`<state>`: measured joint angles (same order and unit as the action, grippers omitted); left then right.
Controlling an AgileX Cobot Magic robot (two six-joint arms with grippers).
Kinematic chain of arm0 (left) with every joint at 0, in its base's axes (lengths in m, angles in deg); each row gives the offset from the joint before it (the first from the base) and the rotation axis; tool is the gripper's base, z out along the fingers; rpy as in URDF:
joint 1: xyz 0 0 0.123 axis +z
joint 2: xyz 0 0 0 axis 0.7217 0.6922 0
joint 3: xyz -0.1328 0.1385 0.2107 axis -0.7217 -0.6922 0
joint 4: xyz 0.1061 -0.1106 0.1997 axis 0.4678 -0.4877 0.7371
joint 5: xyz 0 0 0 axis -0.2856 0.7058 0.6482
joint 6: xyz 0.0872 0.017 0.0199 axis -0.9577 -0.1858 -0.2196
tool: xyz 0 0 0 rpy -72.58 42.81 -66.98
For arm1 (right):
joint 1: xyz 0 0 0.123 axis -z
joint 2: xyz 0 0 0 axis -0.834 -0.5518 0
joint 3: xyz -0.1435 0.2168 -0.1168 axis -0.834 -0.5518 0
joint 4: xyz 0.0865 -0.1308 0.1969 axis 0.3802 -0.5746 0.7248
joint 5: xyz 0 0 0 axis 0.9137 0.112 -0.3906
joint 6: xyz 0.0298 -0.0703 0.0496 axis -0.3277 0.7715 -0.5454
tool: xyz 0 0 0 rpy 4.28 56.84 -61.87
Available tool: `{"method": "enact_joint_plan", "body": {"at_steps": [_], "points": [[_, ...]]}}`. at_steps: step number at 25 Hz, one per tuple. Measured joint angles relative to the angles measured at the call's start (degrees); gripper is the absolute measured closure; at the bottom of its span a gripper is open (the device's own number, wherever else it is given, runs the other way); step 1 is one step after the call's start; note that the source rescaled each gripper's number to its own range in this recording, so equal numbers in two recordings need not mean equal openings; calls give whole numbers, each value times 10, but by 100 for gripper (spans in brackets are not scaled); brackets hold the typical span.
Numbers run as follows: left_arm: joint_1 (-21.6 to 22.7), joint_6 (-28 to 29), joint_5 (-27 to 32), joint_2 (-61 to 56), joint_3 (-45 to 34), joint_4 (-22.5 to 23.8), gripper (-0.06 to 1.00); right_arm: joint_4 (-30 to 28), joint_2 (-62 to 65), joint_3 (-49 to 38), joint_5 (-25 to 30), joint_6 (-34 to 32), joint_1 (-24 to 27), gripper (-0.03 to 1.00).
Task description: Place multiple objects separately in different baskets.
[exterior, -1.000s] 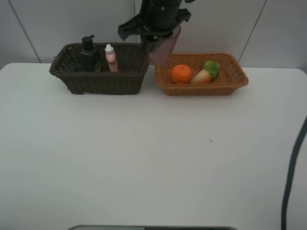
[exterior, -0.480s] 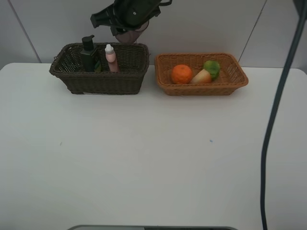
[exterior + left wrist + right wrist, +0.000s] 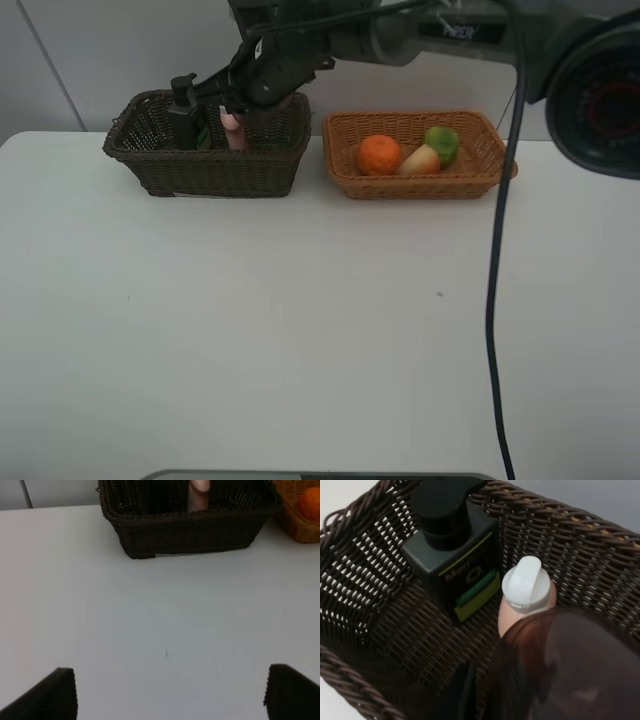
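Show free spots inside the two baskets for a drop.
Dark basket: pump bottle and pink bottle crowd the middle; its right end, under the right gripper, looks bare. Tan basket: fruit mid-basket, right end bare.

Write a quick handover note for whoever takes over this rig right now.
Left hand: open, empty, above the table in front of the dark basket.
Right hand: shut on the cup, holding it over the dark basket, beside the pink bottle.
Done: pump bottle and pink bottle stand in the dark basket; orange, peach and green fruit lie in the tan basket.
Left: lower the cup in, release, withdraw.
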<state>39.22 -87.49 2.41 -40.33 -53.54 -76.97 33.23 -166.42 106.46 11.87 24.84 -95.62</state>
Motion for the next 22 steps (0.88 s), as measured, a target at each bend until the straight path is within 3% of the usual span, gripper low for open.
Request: {"method": "enact_joint_plan", "body": {"at_steps": [2, 4, 8, 10, 13, 18, 22], "points": [[0, 0, 0, 0, 0, 0, 0, 0, -3, 0, -1, 0, 0, 91], [0, 0, 0, 0, 0, 0, 0, 0, -3, 0, -2, 0, 0, 78], [0, 0, 0, 0, 0, 0, 0, 0, -3, 0, -8, 0, 2, 41], [0, 0, 0, 0, 0, 0, 0, 0, -3, 0, -9, 0, 3, 28], [0, 0, 0, 0, 0, 0, 0, 0, -3, 0, -9, 0, 3, 19], [0, 0, 0, 0, 0, 0, 0, 0, 20, 0, 14, 0, 3, 17], [0, 0, 0, 0, 0, 0, 0, -1, 58, 0, 95, -2, 14, 16]]}}
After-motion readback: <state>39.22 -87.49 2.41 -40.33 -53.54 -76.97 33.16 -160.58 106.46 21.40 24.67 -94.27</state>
